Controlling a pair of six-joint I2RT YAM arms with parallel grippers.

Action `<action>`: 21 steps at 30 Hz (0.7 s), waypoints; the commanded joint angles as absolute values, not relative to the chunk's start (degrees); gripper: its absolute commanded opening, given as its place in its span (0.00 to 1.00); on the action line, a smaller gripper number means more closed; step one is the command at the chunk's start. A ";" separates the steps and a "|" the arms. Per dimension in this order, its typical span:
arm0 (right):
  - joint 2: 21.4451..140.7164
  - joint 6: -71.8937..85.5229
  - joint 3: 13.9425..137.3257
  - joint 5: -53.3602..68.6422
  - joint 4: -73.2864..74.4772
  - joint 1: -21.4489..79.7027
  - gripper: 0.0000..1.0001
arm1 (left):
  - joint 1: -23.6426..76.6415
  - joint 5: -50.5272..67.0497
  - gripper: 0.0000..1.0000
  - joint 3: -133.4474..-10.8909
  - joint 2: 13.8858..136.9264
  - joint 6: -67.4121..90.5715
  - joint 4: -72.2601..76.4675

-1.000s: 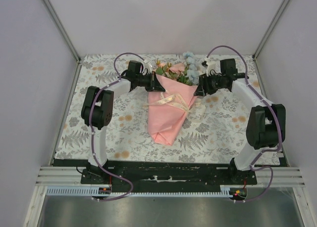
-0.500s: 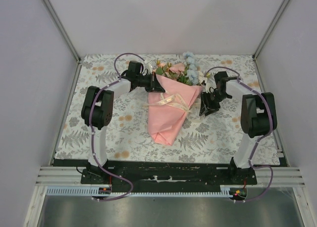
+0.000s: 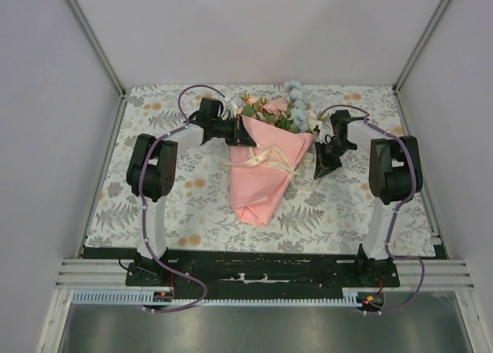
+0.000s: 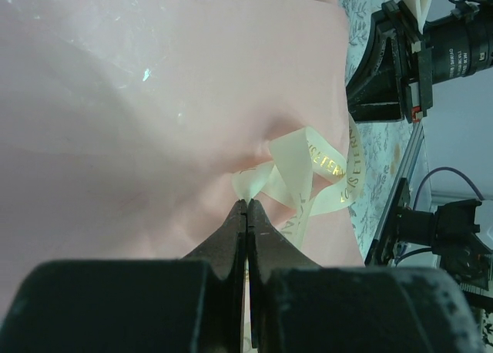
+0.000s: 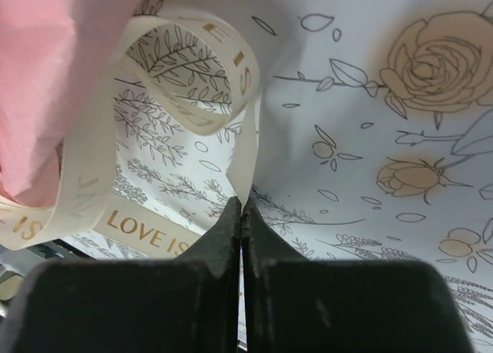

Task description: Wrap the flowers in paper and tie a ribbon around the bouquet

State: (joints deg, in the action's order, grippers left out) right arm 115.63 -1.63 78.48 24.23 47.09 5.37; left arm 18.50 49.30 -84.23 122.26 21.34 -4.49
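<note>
Two ends of the cream ribbon (image 3: pixel 266 156) are in play, one for each arm. The bouquet (image 3: pixel 260 185) lies at the middle of the floral tablecloth (image 3: pixel 339 206). Its flowers (image 3: pixel 281 112) point toward 1 o'clock and the folded foot of the salmon-pink paper (image 4: pixel 115 122) toward 7 o'clock, with the ribbon banded across the waist. The left gripper (image 4: pixel 246 206) sits at 10 o'clock of that waist, its jaws pressed fully together where a ribbon loop meets them. It seems to pinch the strand, though the contact is small in view. The right gripper (image 5: pixel 241 206) is at 3 o'clock, just beside the cone. Its jaws are likewise squeezed together, on what looks like the edge of a gold-lettered strand curling above the cloth.

The step looks like cinching the tie. To do it well, I would draw both ends apart together, left toward 9 o'clock and right toward 3 o'clock, at a matched pace, so the light cone neither slides nor rolls. Keep the pull low and along the band's line, since lifting would tip the blooms. The ribbon is narrow and slick, and each pinch sits close to the jaw ends, so it may slip; go slowly. Stop once the band is snug, because thin paper creases and tears readily under a tight strand.
</note>
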 commanded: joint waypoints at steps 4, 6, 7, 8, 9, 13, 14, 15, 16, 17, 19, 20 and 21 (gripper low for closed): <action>105.66 -8.86 76.29 17.94 48.60 -1.30 0.00 | 17.67 48.17 0.02 -83.06 119.18 18.11 -5.10; 102.23 -11.76 75.85 13.82 47.99 -4.81 0.00 | 16.44 47.64 0.02 -82.62 118.39 18.02 -5.27; 100.82 -12.73 75.68 12.67 47.90 -6.57 0.00 | 15.91 47.72 0.02 -82.53 118.13 17.67 -5.45; 99.42 -13.96 75.59 11.44 47.55 -8.59 0.00 | 15.30 47.55 0.02 -82.53 117.86 17.23 -5.80; 98.53 -14.76 75.59 10.47 47.72 -10.18 0.00 | 14.94 47.37 0.02 -82.62 117.43 16.44 -6.50; 96.77 -19.68 75.15 7.22 48.86 -16.33 0.00 | 11.70 46.58 0.02 -82.97 116.72 13.46 -9.57; 96.42 -20.64 74.80 6.69 48.87 -17.74 0.00 | 10.73 46.23 0.02 -83.14 116.46 12.58 -10.71; 96.07 -21.70 74.53 6.16 48.87 -19.23 0.00 | 9.42 45.62 0.02 -83.32 116.37 11.61 -11.59; 95.98 -22.58 74.36 5.63 48.87 -20.64 0.00 | 8.36 45.27 0.02 -83.41 116.19 10.47 -12.47; 95.89 -23.20 74.27 4.93 48.87 -22.05 0.00 | 7.13 44.74 0.02 -83.58 115.93 9.76 -13.44; 95.98 -24.25 74.44 4.05 48.78 -24.42 0.00 | 4.67 43.95 0.02 -83.67 115.58 8.44 -14.58; 96.15 -24.69 74.70 3.43 48.61 -25.48 0.00 | 3.35 43.34 0.02 -83.76 115.49 7.57 -15.55; 96.33 -25.05 74.79 2.99 48.43 -26.27 0.00 | 2.30 42.81 0.02 -84.02 115.31 6.69 -16.17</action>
State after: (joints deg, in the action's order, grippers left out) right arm 97.10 -20.82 74.65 6.55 48.18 -23.20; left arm 6.33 45.39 -82.61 119.39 13.15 -12.34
